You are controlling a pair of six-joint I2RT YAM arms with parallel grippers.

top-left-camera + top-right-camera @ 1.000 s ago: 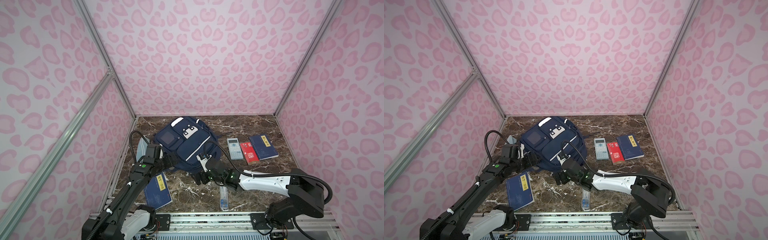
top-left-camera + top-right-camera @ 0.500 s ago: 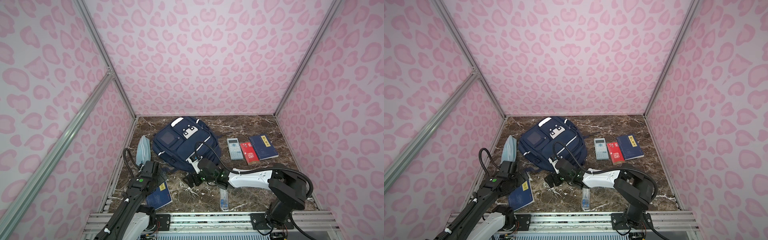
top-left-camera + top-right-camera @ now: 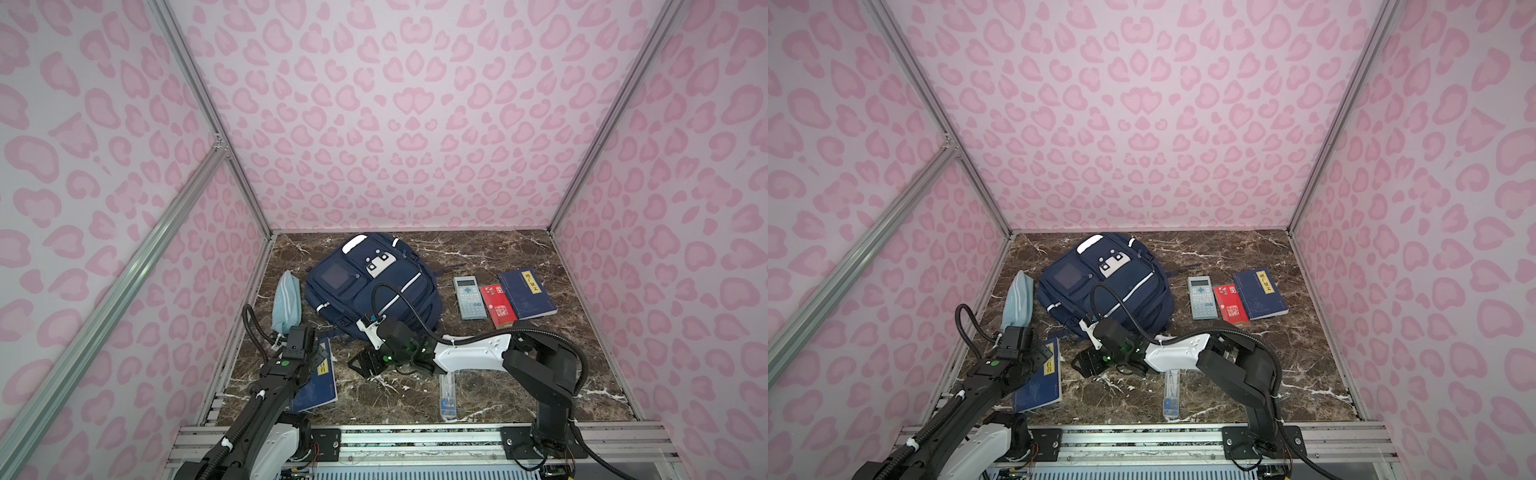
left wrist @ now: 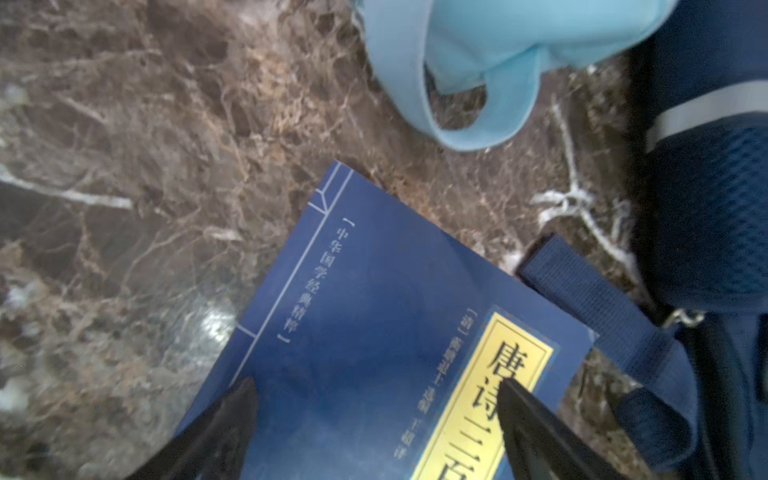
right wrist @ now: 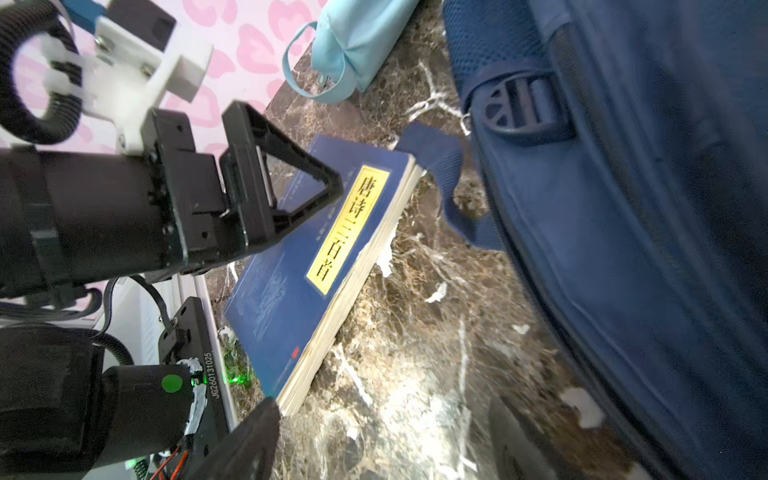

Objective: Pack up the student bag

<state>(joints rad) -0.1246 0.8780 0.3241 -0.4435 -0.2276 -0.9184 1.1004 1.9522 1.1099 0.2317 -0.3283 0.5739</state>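
**Both tools open near the student bag**

The student bag (image 3: 374,286) lies front-up on the marble bench (image 3: 457,249), toward the back and left of the middle. A light-blue pouch (image 3: 286,305) lies just beside it on the left. The left tool (image 4: 374,399) hangs over a blue book (image 4: 365,311) at the front left, with its jaws spread across the cover and gripping nothing. The right tool (image 5: 382,411) sits low near the bag's front edge, with its jaws apart over bare bench and empty. A calculator (image 3: 469,297), a red booklet (image 3: 500,307) and a second blue book (image 3: 528,291) lie in a row right of the bag.
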